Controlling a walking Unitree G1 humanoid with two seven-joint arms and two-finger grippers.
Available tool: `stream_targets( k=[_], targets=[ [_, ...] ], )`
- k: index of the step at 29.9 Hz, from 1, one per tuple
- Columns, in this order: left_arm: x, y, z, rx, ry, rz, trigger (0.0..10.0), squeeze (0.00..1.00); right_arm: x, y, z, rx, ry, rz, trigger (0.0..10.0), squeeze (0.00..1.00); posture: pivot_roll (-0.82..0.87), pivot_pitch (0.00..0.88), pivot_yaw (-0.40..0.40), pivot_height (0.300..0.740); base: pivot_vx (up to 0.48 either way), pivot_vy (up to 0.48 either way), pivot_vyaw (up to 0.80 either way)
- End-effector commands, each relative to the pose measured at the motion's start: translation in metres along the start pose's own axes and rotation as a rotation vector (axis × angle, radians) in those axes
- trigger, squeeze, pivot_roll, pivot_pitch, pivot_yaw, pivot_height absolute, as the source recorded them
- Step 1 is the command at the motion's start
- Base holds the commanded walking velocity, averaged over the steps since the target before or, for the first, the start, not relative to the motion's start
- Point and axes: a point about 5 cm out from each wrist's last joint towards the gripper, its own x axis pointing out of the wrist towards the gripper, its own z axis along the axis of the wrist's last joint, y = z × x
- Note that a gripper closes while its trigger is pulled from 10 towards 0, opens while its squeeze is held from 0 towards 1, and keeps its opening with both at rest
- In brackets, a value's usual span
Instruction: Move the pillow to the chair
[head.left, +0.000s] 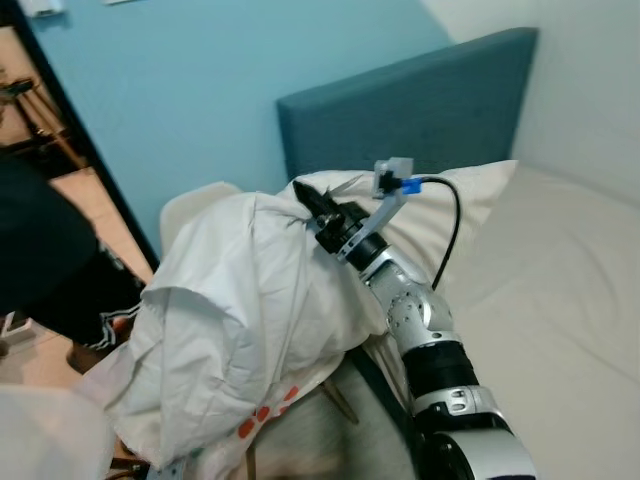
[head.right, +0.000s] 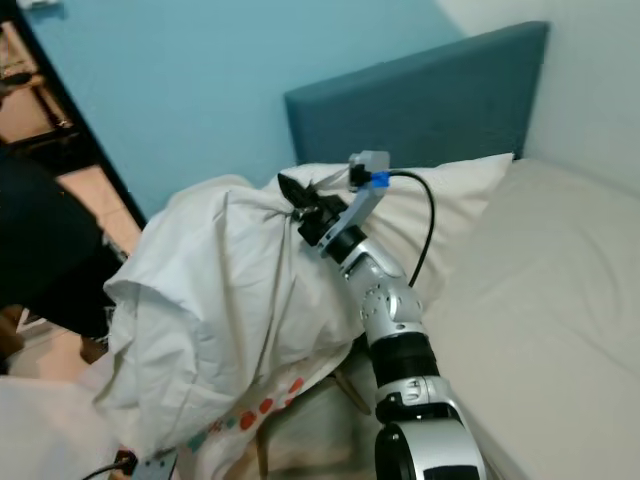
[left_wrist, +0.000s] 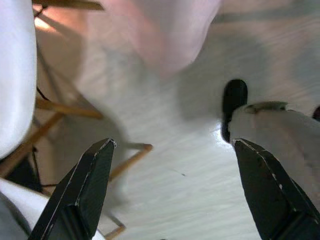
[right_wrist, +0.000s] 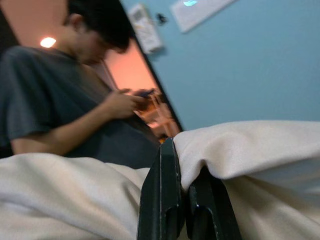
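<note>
Pillow (head.left: 240, 320) is held up over the chair (head.left: 190, 205), a fold pinched by right gripper (right_wrist: 182, 192). Left gripper (left_wrist: 175, 190) is spread, pointed floorward.

both eye views look forward and down from the head, sharing the bed (head.left: 560, 300), the headboard (head.right: 420, 100) and the white pillow (head.left: 240, 310). the right wrist view sits very close along its pinched fingers (right_wrist: 165, 200), facing a person (right_wrist: 60, 105). the left wrist view looks down at the floor (left_wrist: 180, 150).
</note>
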Motion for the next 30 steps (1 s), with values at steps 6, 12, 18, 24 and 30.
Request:
stream_targets(
  k=[6, 12, 18, 24, 30],
  targets=[
    [-0.001, 0.005, -0.006, 0.002, 0.014, 0.014, 10.0, 0.00, 0.018, 0.033, 0.024, -0.012, -0.106, 0.186, 10.0, 0.00, -0.08, 0.000, 0.072, 0.740, 0.000, 0.000, 0.74],
    [-0.001, -0.006, -0.008, 0.001, 0.019, 0.003, 10.0, 0.00, 0.022, 0.044, 0.028, -0.011, -0.115, 0.236, 10.0, 0.00, -0.08, 0.000, 0.069, 0.740, 0.000, 0.000, 0.74],
    [-0.001, -0.019, -0.005, 0.000, 0.015, -0.009, 10.0, 0.00, 0.025, 0.049, 0.025, -0.006, -0.100, 0.254, 10.0, 0.00, -0.08, 0.000, 0.065, 0.740, 0.000, 0.000, 0.74],
    [-0.001, -0.036, 0.001, 0.004, 0.006, -0.026, 10.0, 0.00, 0.025, 0.055, 0.021, 0.015, -0.082, 0.274, 10.0, 0.00, -0.08, 0.002, 0.062, 0.740, 0.000, 0.000, 0.74],
    [-0.001, -0.042, 0.003, 0.007, 0.001, -0.031, 10.0, 0.00, 0.025, 0.057, 0.019, 0.023, -0.071, 0.280, 10.0, 0.00, -0.08, 0.003, 0.061, 0.740, 0.000, 0.000, 0.74]
  ],
)
